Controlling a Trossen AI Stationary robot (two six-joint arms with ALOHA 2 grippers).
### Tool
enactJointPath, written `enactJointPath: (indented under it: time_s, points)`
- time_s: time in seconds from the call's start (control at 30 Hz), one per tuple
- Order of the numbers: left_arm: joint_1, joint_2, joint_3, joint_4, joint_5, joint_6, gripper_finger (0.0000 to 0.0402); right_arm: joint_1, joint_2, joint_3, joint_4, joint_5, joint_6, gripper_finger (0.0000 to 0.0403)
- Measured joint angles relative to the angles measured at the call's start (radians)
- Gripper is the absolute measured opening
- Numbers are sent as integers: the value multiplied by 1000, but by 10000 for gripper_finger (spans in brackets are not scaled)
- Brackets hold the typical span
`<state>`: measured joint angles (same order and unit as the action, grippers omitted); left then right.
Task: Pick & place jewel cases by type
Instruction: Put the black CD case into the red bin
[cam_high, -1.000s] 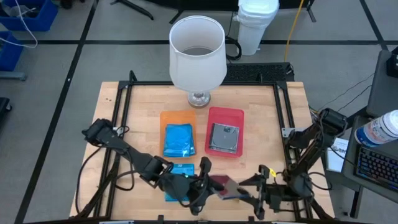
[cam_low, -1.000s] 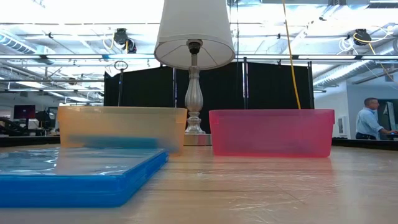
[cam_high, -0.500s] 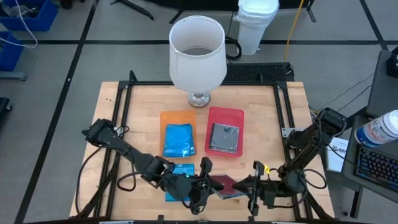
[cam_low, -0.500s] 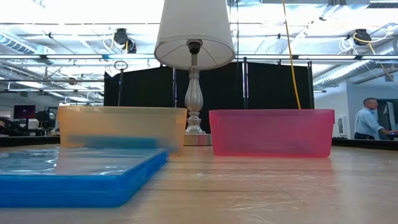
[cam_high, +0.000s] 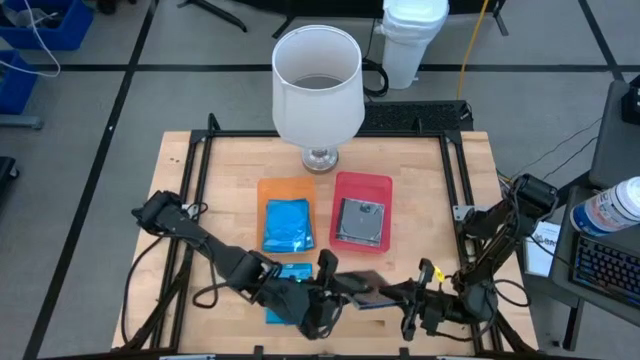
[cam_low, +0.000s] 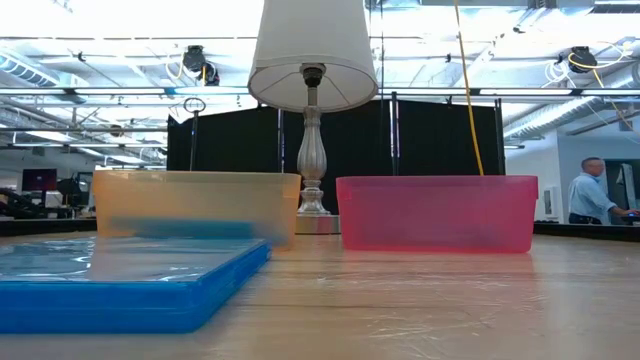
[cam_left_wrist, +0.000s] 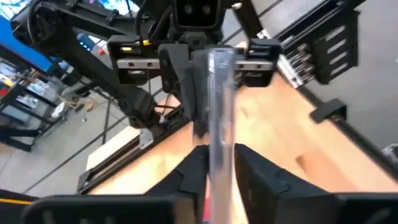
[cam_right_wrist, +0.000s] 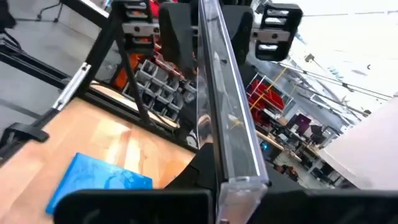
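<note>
Clear, thin plastic jewel case (cam_high: 362, 287), held edge-up between both arms at the wooden worktop's (cam_high: 420, 200) near edge.
High view: left jaws (cam_high: 333, 283), right jaws (cam_high: 400, 296) meet. Left wrist view: left jaws clenched on it. Right wrist view: right jaws clamp it too.

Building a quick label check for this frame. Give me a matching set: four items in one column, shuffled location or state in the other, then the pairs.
Items:
1. clear jewel case
2. loose blue jewel case
3. orange tray
4. red tray

Places or states:
A. holds a grey jewel case
B. lies flat on the table near the front edge, partly under the left arm
C. held off the table between the left gripper and the right gripper
D. holds a blue jewel case

Pairs: 1-C, 2-B, 3-D, 4-A
</note>
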<state>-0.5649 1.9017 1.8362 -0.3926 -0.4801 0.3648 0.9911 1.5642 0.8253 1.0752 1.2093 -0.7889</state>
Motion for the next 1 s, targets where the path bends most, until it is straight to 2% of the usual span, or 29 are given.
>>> enactJointPath:
  time_s: [0.3,0.53,0.67,0.83,1.0]
  points:
    - [-16,-3,1,-63,-27,-79,196,20,0,-1,-66,108,73,8]
    - [-63,-3,0,-114,-140,48,251,-18,-3,-1,-188,161,174,8]
    - [-70,-3,0,-100,-151,85,271,-49,-3,-1,-262,128,231,11]
    - [-71,-3,0,-101,-172,126,287,-96,-3,5,-341,14,322,13]
    - [-50,0,0,-115,-189,130,291,-161,-3,58,-592,-60,475,14]
